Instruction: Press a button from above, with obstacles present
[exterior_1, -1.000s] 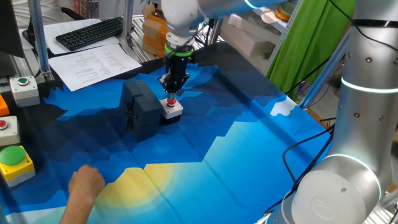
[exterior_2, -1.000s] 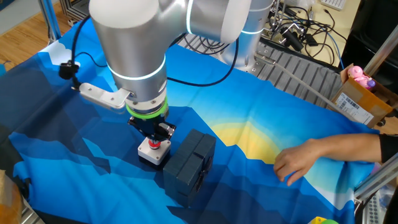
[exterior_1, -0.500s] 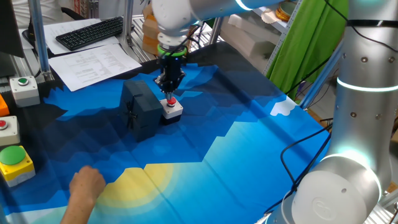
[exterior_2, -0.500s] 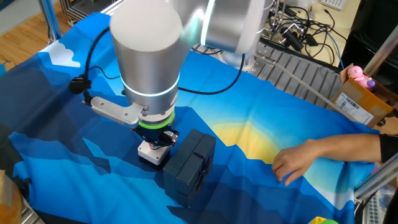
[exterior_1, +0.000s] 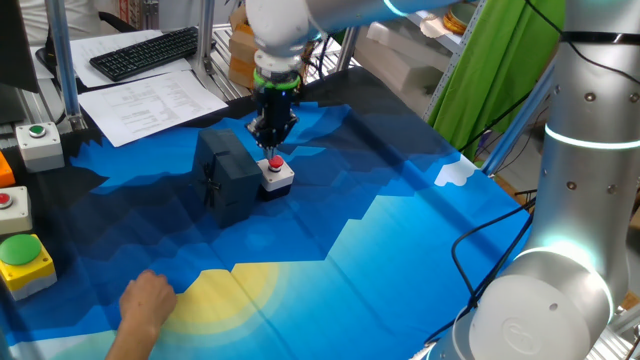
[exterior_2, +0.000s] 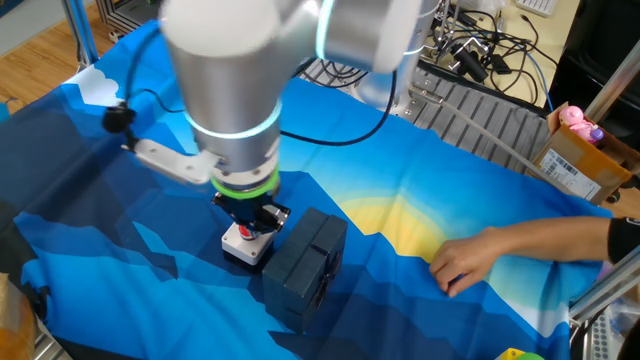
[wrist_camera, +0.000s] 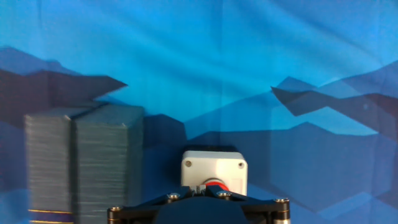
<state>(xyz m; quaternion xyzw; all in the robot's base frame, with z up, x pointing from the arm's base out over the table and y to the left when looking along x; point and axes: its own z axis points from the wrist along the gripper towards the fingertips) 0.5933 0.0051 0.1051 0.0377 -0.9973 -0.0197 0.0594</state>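
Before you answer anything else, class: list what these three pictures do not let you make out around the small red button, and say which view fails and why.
1. Fingertips of the gripper: hand view cuts them off; small in both fixed views, but the gripper is shut.
2. Contact with the button: hand view shows only a red sliver behind the gripper body.
3. Gap between the dark block and the button box: the other fixed view hides it behind the arm.

Arm (exterior_2: 225, 70): glossy silver-white, glowing cyan ring, green wrist band.
Gripper (exterior_1: 271, 140): black, small screws.
Cable (exterior_2: 160, 85): black.
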